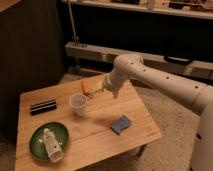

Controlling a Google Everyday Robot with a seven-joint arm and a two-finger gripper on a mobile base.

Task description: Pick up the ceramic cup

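The ceramic cup is a small plain white handleless cup. It stands upright on the wooden table, left of the middle. My gripper reaches in from the right on the white arm. It hangs just behind and to the right of the cup, well above its rim and a small orange object. It holds nothing that I can see.
A green plate at the front left carries a white bottle lying on its side. A black flat object lies at the left. A blue sponge lies right of centre. Dark shelving stands behind the table.
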